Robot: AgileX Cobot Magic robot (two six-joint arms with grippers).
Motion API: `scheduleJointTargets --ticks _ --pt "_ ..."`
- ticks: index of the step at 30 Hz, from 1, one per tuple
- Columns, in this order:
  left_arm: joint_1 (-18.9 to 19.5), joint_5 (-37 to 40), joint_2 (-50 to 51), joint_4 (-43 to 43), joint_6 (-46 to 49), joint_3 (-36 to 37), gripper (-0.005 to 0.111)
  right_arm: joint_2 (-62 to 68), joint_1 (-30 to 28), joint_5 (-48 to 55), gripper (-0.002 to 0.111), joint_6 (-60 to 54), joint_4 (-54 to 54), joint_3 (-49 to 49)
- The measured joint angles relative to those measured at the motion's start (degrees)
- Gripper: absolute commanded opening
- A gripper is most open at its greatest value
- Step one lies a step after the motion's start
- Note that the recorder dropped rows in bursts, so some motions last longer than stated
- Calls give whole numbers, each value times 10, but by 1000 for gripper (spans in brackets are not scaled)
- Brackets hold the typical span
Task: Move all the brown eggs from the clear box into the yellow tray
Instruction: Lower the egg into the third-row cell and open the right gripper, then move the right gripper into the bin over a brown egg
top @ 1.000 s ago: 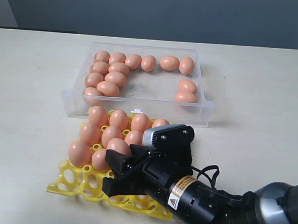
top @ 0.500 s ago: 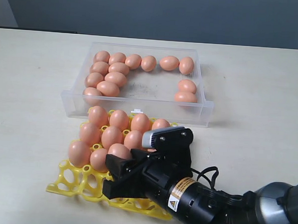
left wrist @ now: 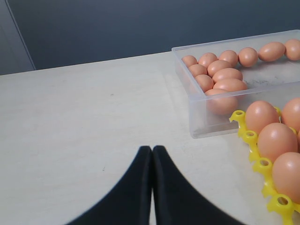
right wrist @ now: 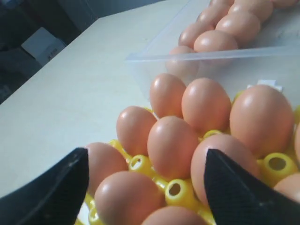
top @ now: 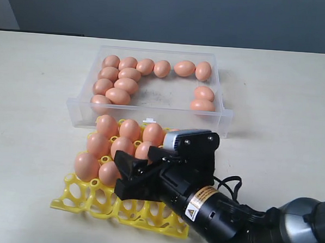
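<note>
Several brown eggs (top: 126, 85) lie along the left, back and right sides of the clear box (top: 179, 121). More eggs (top: 122, 146) fill the back cups of the yellow tray (top: 87, 196) in front of it. My right gripper (top: 120, 177) hovers over the tray's middle, open, its black fingers (right wrist: 61, 187) wide on either side of seated eggs (right wrist: 129, 199), holding none. The left gripper (left wrist: 152, 149) is shut and empty above bare table, left of the box (left wrist: 197, 108) and tray (left wrist: 255, 150). It is out of the exterior view.
The right arm's black body with its cable (top: 230, 185) covers the tray's right front part. The tray's front row of cups (top: 101, 202) stands without eggs. Pale table (top: 33, 93) lies all round; the box's middle floor (top: 164, 97) is bare.
The right gripper's jaws have spread wider and the wrist has lifted a little toward the box. The egg that was at its fingers stays in the tray.
</note>
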Motion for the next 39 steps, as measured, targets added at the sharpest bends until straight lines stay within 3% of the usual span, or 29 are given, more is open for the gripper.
scheduleJointTargets --ticks 7,10,14,20,27,32,39 --pt "0 0 0 0 0 0 0 -50 0 -7 64 -83 108 0" --pt "0 0 0 0 0 0 0 -85 -16 49 61 -111 160 -20" --pt "0 0 0 0 0 0 0 -118 -60 194 61 -208 150 -81" --pt "0 0 0 0 0 0 0 -111 -169 462 61 -382 162 -272" --pt "0 0 0 0 0 0 0 -8 -300 738 61 -424 161 -506" --pt "0 0 0 0 0 0 0 79 -342 873 61 -368 46 -656" --pt "0 0 0 0 0 0 0 174 -372 1111 61 -207 -235 -799"
